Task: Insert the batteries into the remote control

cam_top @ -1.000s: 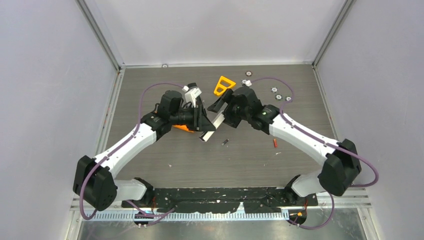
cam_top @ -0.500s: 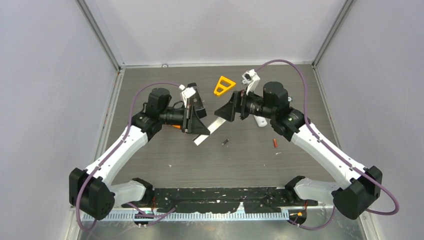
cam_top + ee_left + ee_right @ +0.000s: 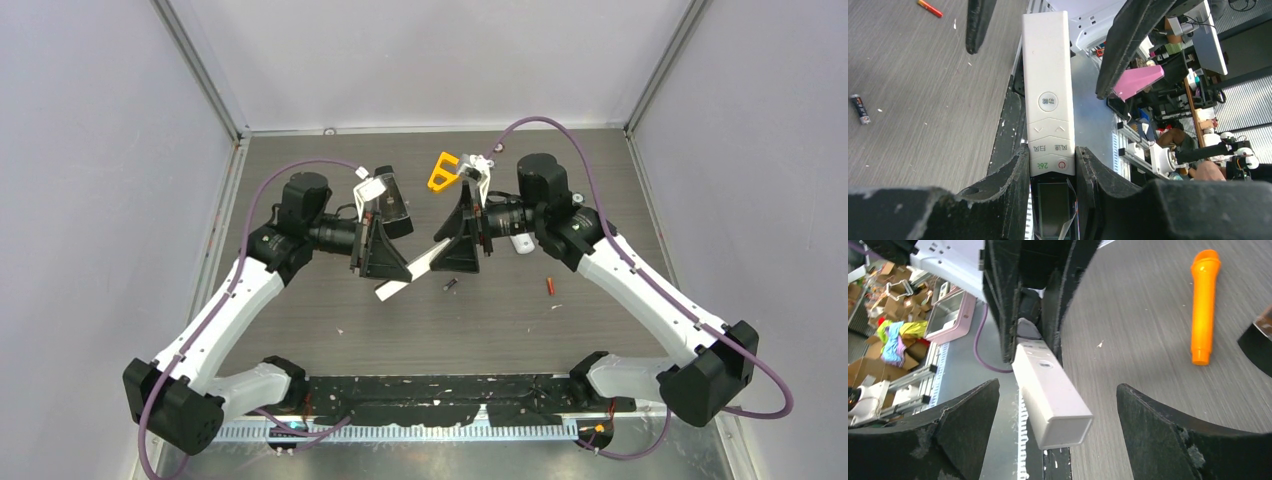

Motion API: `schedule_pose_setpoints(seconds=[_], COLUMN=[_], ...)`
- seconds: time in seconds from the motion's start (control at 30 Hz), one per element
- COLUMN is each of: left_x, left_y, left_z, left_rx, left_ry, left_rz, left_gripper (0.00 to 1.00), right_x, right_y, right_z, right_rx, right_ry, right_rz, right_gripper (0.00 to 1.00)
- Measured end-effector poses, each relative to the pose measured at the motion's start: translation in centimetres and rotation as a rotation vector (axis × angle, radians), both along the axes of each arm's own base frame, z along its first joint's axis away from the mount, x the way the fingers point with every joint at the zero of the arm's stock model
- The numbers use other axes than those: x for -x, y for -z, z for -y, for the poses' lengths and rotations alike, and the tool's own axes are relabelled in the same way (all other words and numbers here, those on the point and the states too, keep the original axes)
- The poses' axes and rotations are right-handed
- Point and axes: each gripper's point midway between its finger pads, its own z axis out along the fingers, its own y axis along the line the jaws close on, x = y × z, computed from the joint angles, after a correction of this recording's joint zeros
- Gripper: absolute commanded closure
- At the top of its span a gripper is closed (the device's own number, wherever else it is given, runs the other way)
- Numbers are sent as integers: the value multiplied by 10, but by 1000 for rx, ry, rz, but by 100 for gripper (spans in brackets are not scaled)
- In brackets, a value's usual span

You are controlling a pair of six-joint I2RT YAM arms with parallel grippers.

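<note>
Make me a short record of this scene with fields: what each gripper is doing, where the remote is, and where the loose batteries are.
left gripper: jaws shut on the white remote near its display end
right gripper: jaws open, one either side of the remote's free end, not touching it
dark grey battery: loose on the table, between the arms
red battery: loose on the table, nearer the right arm

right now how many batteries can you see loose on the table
2: a dark grey battery lies beside the held remote; a red battery lies farther right. Others may be hidden under the arms.
</note>
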Motion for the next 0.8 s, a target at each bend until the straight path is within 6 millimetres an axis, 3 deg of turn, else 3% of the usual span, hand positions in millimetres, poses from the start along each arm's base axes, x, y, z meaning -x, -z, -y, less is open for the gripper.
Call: schedule_pose_setpoints(seconds=[0.1, 0.2, 0.43, 0.63, 0.77, 0.8], left_x=[3, 5, 8, 9, 10, 10], left_y=[1, 1, 1, -1, -3, -4], left_z=[-1, -1, -3, -4, -5, -5], left_rx=[-2, -2, 2, 8, 14, 14], left_ry=[10, 16, 30, 33, 37, 36], left_rz=[-16, -19, 2, 22, 30, 32], left_gripper=[100, 100, 100, 99, 84, 71], right_x=[11, 17, 15, 17, 18, 18], right_y=[-3, -3, 1, -5, -9, -9], right_z=[-1, -3, -14, -17, -19, -19], right_rx=[-13, -19, -32, -70, -83, -86], right_ry=[-60, -96, -127, -125, -125, -125], right_rz=[5, -10, -142, -219, -260, -269], right_gripper=[11, 21, 40, 73, 90, 91])
